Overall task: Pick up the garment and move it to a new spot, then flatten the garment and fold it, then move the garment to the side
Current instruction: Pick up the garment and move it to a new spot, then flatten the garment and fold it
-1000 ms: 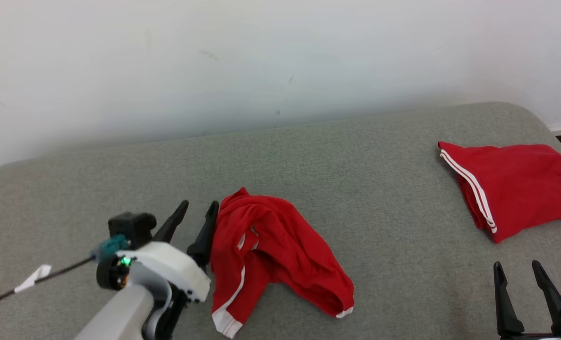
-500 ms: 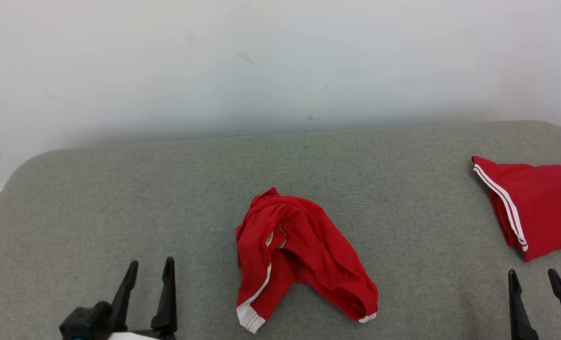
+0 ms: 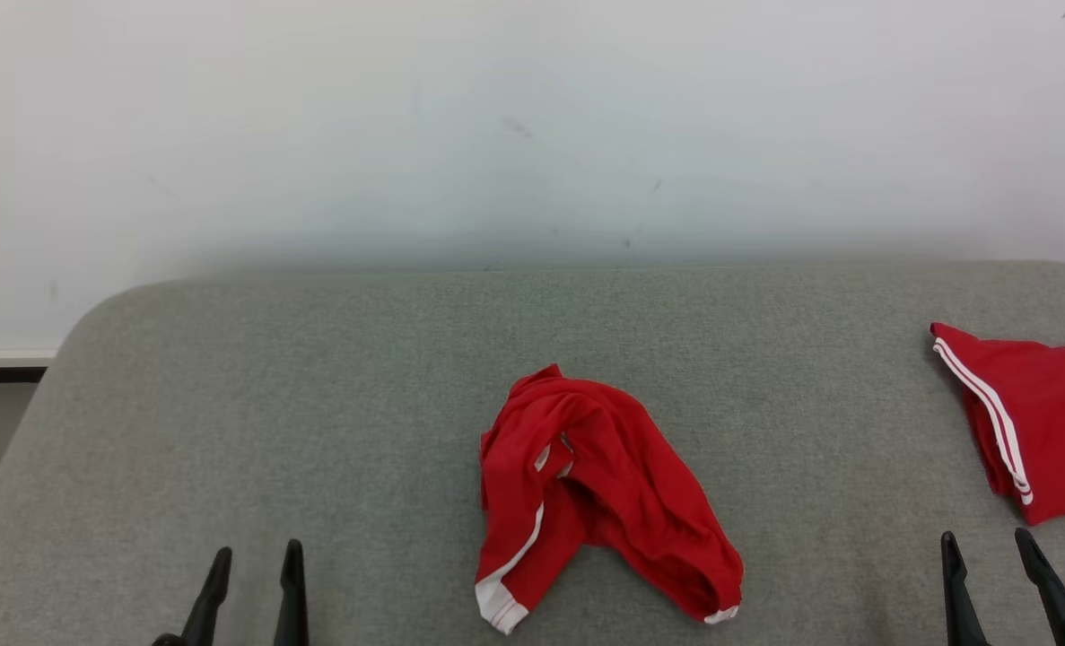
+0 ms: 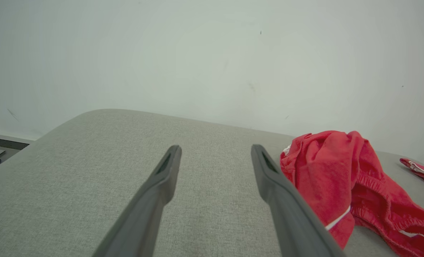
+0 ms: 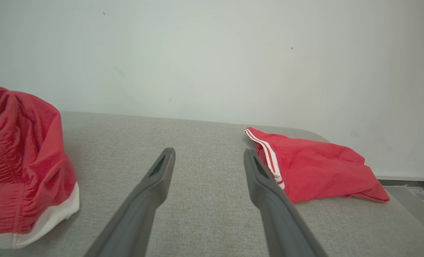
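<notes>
Crumpled red fabric garment with white trim [image 3: 586, 489] lies heaped mid-way across the grey woven padded surface [image 3: 317, 395], between my two grippers and touching neither. My left gripper [image 3: 258, 549] sits low at the near left, jaws spread wide and empty. My right gripper [image 3: 985, 536] sits low at the near right, jaws likewise apart and empty. A flatter red cloth with white side stripes [image 3: 1034, 422] lies just beyond the right gripper, by the surface's right edge. Pale wall [image 3: 496, 117] behind.

A bare indoor room, more test space than lived-in home — a grey upholstered surface [image 3: 317, 404] with rounded corners stands against a plain, lightly scuffed white wall [image 3: 532, 135], a pale skirting board [image 3: 3, 357] below. A crumpled red garment [image 3: 586, 484] lies on the fabric.
</notes>
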{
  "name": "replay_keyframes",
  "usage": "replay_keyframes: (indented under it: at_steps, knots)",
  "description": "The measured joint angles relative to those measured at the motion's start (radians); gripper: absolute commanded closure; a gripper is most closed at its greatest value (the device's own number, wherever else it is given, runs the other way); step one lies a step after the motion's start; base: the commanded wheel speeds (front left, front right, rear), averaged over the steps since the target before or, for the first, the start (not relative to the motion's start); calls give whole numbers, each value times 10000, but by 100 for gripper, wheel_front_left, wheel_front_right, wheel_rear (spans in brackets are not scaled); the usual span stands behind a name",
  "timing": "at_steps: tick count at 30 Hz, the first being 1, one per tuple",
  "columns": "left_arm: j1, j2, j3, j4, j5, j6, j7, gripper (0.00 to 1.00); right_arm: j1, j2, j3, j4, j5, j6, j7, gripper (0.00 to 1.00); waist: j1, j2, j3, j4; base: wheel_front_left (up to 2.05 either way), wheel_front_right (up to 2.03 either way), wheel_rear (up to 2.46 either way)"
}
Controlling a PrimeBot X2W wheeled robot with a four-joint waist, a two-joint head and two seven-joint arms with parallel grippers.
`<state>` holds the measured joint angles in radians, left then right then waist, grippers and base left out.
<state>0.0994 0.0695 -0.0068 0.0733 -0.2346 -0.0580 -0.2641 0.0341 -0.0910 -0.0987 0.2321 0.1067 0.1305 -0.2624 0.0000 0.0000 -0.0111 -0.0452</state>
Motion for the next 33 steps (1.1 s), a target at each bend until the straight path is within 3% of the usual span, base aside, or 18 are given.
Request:
replay_keyframes:
  at_steps: [14, 33]
  knots:
    - [536, -192, 314, -84, 295, -249, 0, 0, 102, 236, 290, 138, 21, 0, 0, 0, 0, 0, -343, 276, 0, 0, 0]
    - [561, -198, 36, -299, 221, -123, 2, 0, 147, 236, 364, 192, 92, 0, 0, 0, 0, 0, -242, 335, 0, 0, 0]
